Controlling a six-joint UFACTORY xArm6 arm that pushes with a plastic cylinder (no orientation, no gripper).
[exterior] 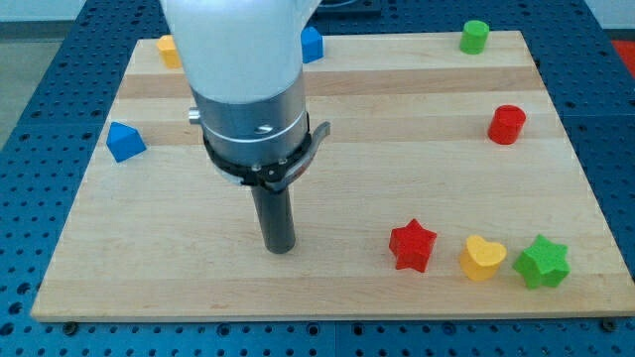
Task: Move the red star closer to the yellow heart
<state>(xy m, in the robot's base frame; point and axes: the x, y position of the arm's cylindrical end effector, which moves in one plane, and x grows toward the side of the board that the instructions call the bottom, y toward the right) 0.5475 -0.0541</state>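
Note:
The red star (pixel 413 245) lies on the wooden board (pixel 327 288) near the view's bottom right. The yellow heart (pixel 482 257) lies just to the right of it, with a small gap between them. My tip (pixel 280 247) stands on the board well to the left of the red star, at about the same height in the view. It touches no block.
A green star (pixel 542 262) sits right of the yellow heart. A red cylinder (pixel 507 124) and a green cylinder (pixel 475 37) are at the right. A blue block (pixel 125 141) is at the left, another blue block (pixel 313 44) and a yellow block (pixel 169 50) at the top.

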